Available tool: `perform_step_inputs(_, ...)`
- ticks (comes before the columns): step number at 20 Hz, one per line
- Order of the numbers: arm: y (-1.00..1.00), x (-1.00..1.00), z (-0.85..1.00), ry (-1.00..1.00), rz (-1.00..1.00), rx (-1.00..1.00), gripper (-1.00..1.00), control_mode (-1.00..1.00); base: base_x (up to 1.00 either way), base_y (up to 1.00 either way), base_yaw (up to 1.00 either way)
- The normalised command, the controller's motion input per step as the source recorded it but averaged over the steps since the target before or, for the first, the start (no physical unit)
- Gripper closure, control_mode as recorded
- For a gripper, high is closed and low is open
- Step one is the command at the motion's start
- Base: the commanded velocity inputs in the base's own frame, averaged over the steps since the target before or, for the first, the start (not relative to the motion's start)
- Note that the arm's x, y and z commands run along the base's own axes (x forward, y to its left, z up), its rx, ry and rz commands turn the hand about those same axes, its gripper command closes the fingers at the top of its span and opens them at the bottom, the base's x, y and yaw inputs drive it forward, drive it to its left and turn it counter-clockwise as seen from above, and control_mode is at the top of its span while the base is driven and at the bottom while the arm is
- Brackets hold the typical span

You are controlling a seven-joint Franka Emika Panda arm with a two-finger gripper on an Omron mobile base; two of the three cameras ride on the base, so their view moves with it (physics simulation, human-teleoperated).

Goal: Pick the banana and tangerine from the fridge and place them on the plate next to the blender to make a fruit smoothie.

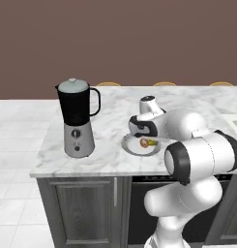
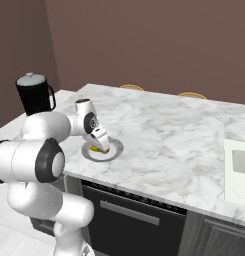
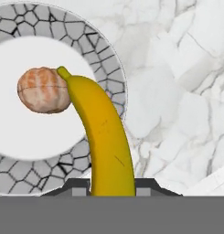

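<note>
My gripper (image 3: 112,185) is shut on the yellow banana (image 3: 104,137), which rises between the finger tips in the hand view. The banana's far tip touches the orange-pink tangerine (image 3: 44,90), which lies on the plate (image 3: 99,50), a dish with a white middle and a grey cracked-pattern rim. In the left base view the gripper (image 1: 150,140) hangs low over the plate (image 1: 129,146), right of the blender (image 1: 77,116), with the tangerine (image 1: 144,143) on the dish. In the right base view the plate (image 2: 114,148) sits near the counter's front edge. The fridge is out of view.
The marble counter (image 2: 169,135) stretches to the right and back of the plate. A white sink basin (image 2: 239,170) is set in at the far right. Chair backs (image 1: 109,84) peek over the far edge. Dark cabinets (image 1: 81,208) stand below.
</note>
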Motion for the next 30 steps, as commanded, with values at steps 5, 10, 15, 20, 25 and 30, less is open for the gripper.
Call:
perform_step_inputs(5,0.0,0.27,-0.25,0.0,-0.01,0.0,1.0,-1.0,0.0,0.0,0.0)
perform_step_inputs(10,0.0,0.22,-0.31,0.0,0.0,0.0,1.0,-1.0,0.0,0.0,0.0)
perform_step_inputs(15,0.0,0.02,-0.42,0.0,0.0,0.0,1.0,-1.0,0.0,0.0,0.0)
perform_step_inputs(20,0.0,-0.16,-0.4,0.0,0.0,0.0,-1.0,-1.0,0.0,0.0,0.0)
perform_step_inputs(25,0.0,-0.06,-0.06,-0.01,0.0,0.0,-1.0,-1.0,0.0,0.0,0.0)
perform_step_inputs(30,0.01,0.0,0.07,0.0,-0.01,0.0,-1.0,-1.0,0.0,0.0,0.0)
